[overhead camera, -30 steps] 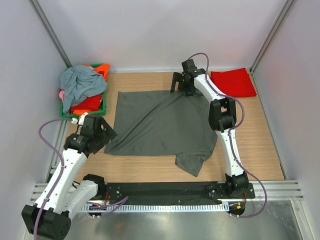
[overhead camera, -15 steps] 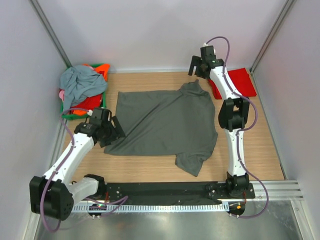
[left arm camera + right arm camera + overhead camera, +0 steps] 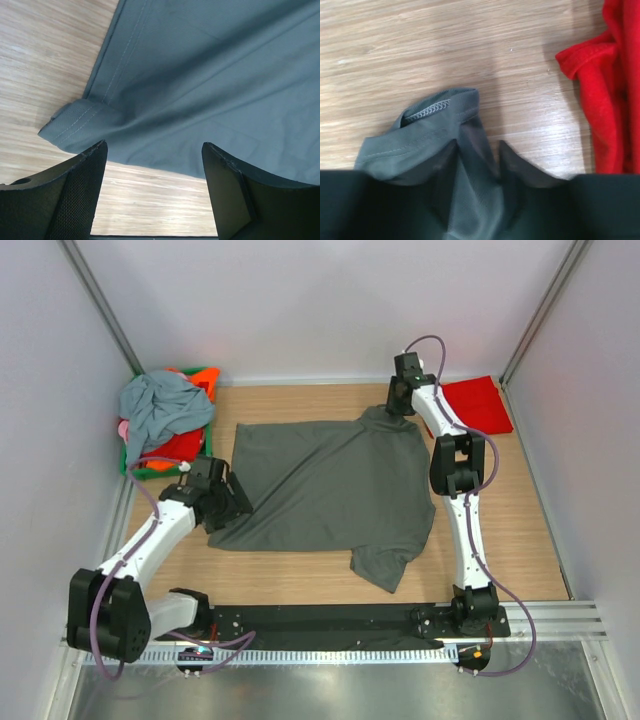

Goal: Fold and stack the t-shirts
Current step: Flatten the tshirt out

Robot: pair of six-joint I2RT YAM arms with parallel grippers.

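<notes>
A large dark charcoal-grey t-shirt [image 3: 325, 485] lies spread on the wooden table. My right gripper [image 3: 398, 405] is at its far right corner, jaws closing on a bunched fold of the grey fabric [image 3: 420, 135], which fills the gap at the right gripper [image 3: 477, 150]. My left gripper [image 3: 228, 502] is low at the shirt's near left corner. In the left wrist view the left gripper [image 3: 155, 155] stands open over bare wood, with the grey hem corner [image 3: 75, 122] just ahead of it. A folded red t-shirt [image 3: 475, 403] lies at the far right, and its edge [image 3: 610, 85] shows beside the right gripper.
A green basket [image 3: 207, 373] at the far left holds a blue-grey shirt [image 3: 160, 405] on top of red [image 3: 175, 448], orange [image 3: 207, 387] and pink [image 3: 124, 428] ones. White walls close in the left, back and right. A black rail [image 3: 330, 620] runs along the near edge.
My right gripper moved from above the shirt to its far right corner and is closing on the fabric. My left gripper slid right towards the near left corner.
</notes>
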